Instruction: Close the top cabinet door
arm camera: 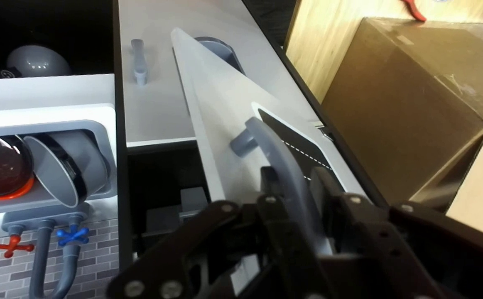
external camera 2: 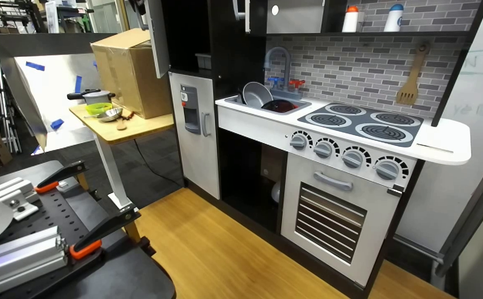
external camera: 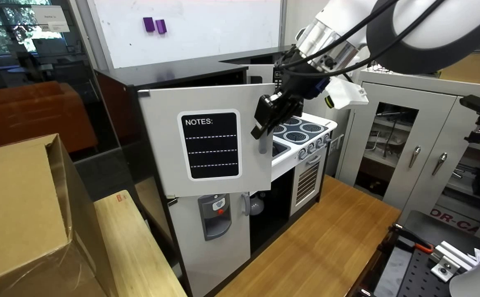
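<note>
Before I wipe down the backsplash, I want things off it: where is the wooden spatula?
In an exterior view, the wooden spatula hangs toward the right, against the brick-patterned backsplash, above the stovetop.

The white arm featured a silver wrist section and black cables, the black gripper round metallic screws.

In an exterior view I had a brown wooden surface, the play kitchen standing on it from twelve to three o'clock. Toward eleven I saw a pale table carrying a cardboard box at eleven o'clock, and a grey pot, green bowl and metal bowl near ten.
</note>
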Controlling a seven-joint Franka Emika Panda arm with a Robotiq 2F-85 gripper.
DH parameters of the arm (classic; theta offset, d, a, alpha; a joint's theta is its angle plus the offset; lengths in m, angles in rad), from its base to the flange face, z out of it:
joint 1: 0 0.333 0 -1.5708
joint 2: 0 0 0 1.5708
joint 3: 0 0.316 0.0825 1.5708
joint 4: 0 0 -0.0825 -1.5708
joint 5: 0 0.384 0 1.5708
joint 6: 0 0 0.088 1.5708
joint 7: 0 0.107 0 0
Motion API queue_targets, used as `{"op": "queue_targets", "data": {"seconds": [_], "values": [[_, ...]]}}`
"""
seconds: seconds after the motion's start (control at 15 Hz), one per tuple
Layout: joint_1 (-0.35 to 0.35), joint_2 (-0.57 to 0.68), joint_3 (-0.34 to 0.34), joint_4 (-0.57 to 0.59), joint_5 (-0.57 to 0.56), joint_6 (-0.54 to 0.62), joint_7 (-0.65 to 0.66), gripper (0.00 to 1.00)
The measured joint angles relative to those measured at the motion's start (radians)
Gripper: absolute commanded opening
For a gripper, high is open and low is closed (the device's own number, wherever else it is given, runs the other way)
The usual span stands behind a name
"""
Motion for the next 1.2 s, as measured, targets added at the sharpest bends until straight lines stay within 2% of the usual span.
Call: {"op": "queue_targets", "data": {"seconds": [0.33,1.2], "values": [[-0.009,0.003,0.000,0.002,-0.006,0.000,-0.022,0.06],[-0.128,0.107,0.021,0.091,-0.151,0.022,0.027,0.06]]}}
